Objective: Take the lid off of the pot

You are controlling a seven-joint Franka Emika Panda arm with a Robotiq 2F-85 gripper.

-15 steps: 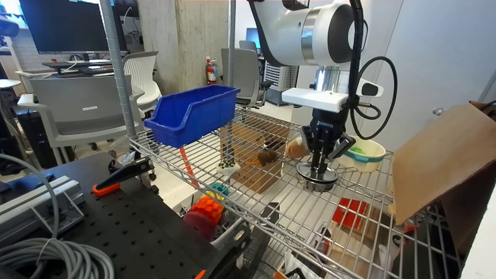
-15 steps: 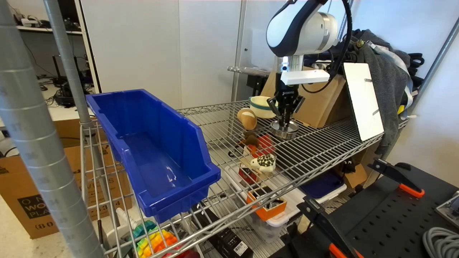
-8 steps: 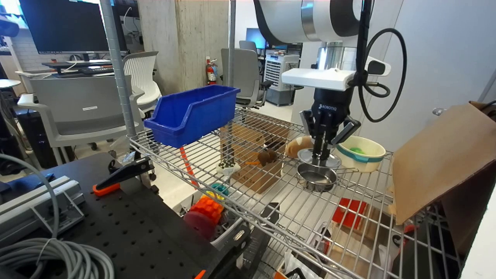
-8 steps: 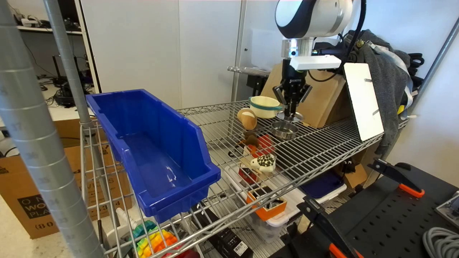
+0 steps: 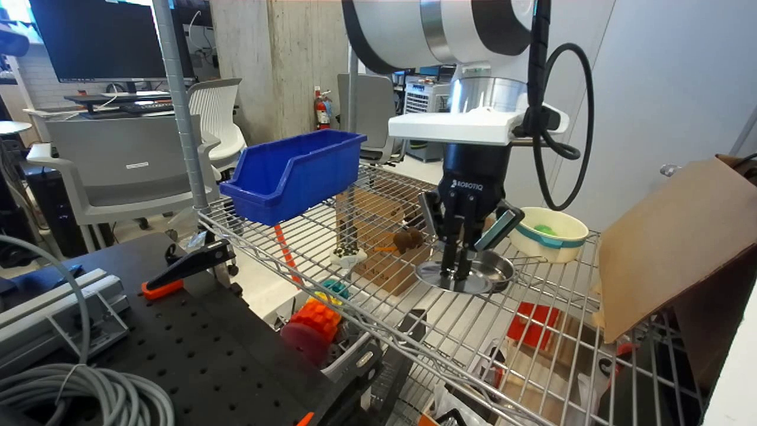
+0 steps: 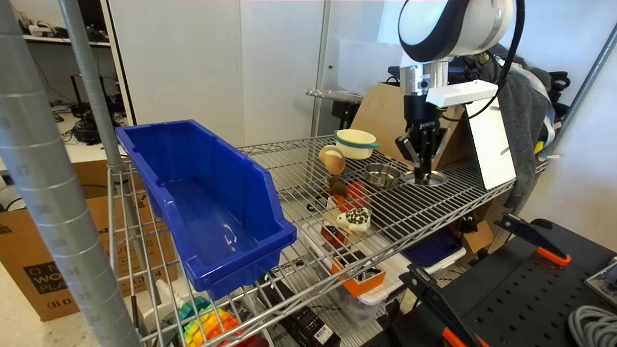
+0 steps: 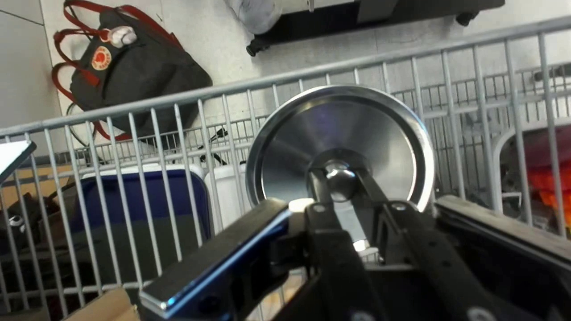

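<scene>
A: State of the claw (image 7: 341, 176)?
B: Clenched on the lid (image 7: 332, 125) by its knob (image 7: 342, 179), fingers (image 7: 322, 189) on either side.
A: Lid's where?
B: Off the pot (image 6: 381, 180), just beside it. In an exterior view the whole mouth (image 6: 382, 170) shows uncovered. Both exterior views put the pot between lid and bowl (image 6: 354, 152).
A: What does the next move turn on?
B: Lid is straight below the claw, roughly level, on the pot's side away from the bowl. It's round, no long axis to line up.
A: Touching the bench (image 7: 169, 100)?
B: No. Wrist view shows it inside the bench's edge, held clear of the surface.
A: Task done?
B: Removal itself reads as complete; set-down and release likely remain. Straight down, then let go, would be the simple way.
A: Risk?
B: Lid edge looks close to the pot; could clip it if the claw drifts that way. Edge of the bench also deserves a check first.
</scene>
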